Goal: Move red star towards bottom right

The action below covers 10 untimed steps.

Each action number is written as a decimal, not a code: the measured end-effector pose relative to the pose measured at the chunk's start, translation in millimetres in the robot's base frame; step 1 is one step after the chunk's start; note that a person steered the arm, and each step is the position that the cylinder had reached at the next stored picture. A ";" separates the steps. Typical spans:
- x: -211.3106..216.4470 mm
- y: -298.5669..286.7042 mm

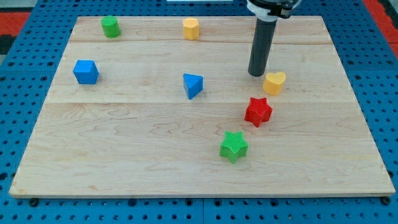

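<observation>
Pale wooden board (124,155) on blue perforated table (18,112). My tip (256,73), bare rod, no jaws, just left of yellow heart block (274,82); red star block (258,111) below it, green star block (234,146) lower.

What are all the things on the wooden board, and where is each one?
red star: 1, red, right of the middle, just below the yellow heart
green star: 1, green, lower middle, down and to the view's left of the red star
yellow heart: 1, yellow, right of the middle, above the red star
blue triangle block: 1, blue, near the middle
blue cube: 1, blue, at the view's left
green cylinder: 1, green, top left
yellow block: 1, yellow, top middle, roughly six-sided
wooden board: 1, light wood, under all the blocks
blue pegboard table: 1, blue, around the board
my tip: 1, dark rod end, just to the view's left of the yellow heart and above the red star
</observation>
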State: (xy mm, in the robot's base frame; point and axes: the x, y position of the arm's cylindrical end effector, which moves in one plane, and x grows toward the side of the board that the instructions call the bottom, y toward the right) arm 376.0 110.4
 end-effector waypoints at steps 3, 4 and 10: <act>31.3 39.4; 32.9 7.9; 66.5 -50.0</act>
State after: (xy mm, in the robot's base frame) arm 442.5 60.4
